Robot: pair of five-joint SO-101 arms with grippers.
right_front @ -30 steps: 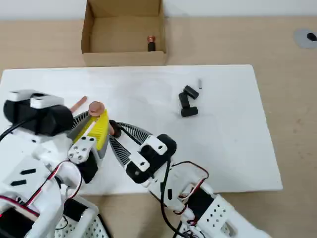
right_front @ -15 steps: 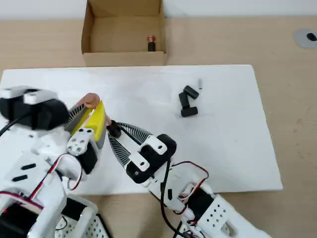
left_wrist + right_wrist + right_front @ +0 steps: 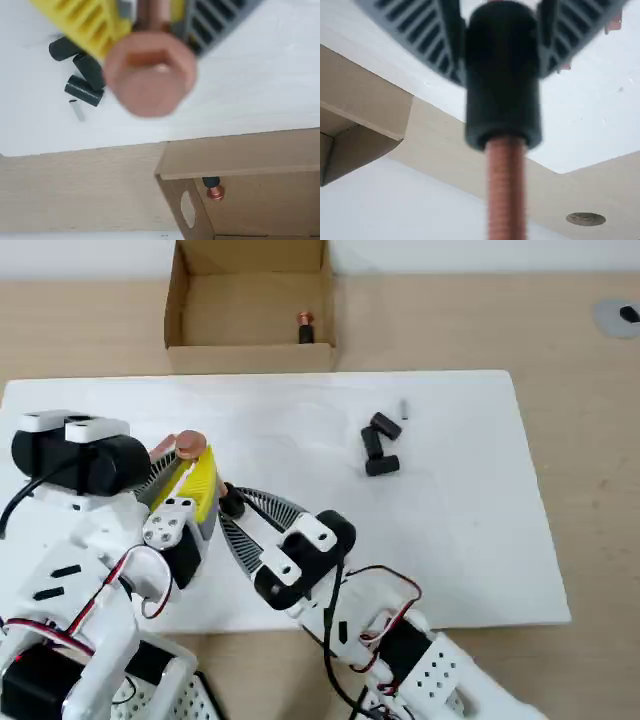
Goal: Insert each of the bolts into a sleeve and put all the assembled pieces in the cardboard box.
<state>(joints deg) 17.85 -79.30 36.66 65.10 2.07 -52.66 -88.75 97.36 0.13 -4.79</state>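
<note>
Nearest you, at about 7 o'clock on the white board (image 3: 470,560), your two arms meet. Your left gripper (image 3: 196,483), with one yellow finger and one grey, is pinched on a copper bolt (image 3: 190,446) just below its hexagonal head. Your right gripper (image 3: 236,506) stands at 4 o'clock from that head, its ribbed grey fingers clamped around a black sleeve (image 3: 502,75). Seen from the right wrist, the bolt's threaded shank sits in the sleeve's open end, so the two parts are joined and held above the board between both grippers.

Farther out, between 2 and 3 o'clock from the grippers and well apart from them, three loose sleeves (image 3: 380,446) lie in a tight cluster on the board, touching or nearly so. A small grey pin (image 3: 404,408) lies just beyond them at 12 o'clock.

Past the board's far edge, the cardboard box (image 3: 250,359) stands open on the wooden table (image 3: 590,450), at 12 o'clock from your left gripper. One assembled piece (image 3: 305,328) lies inside against the box's 3 o'clock wall, copper head pointing away from you.

At 2 o'clock, near the table's far corner, a round grey disc (image 3: 614,316) is set into the wood. A pale wall (image 3: 460,254) runs behind the table.
</note>
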